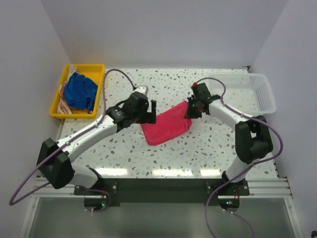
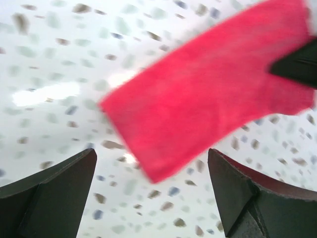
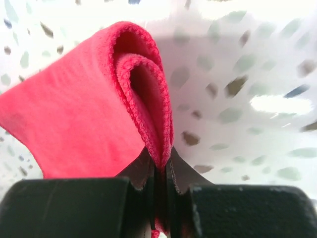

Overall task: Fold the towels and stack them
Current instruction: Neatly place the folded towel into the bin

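The hot pink towel (image 1: 166, 126) lies folded on the speckled table in the middle. My right gripper (image 1: 189, 110) is shut on its far right corner; the right wrist view shows the doubled pink hem (image 3: 148, 114) pinched between the jaws. My left gripper (image 1: 148, 116) is open at the towel's left edge, holding nothing; in the left wrist view the pink towel (image 2: 208, 94) lies beyond the spread fingers (image 2: 59, 188). The royal blue towel (image 1: 80, 90) lies bunched in the yellow tray. An orange and white cloth edge (image 1: 64, 101) peeks from under it.
The yellow plastic tray (image 1: 60, 113) stands at the far left of the table. A white mesh basket (image 1: 265, 94) stands at the far right. Grey walls close in the back and both sides.
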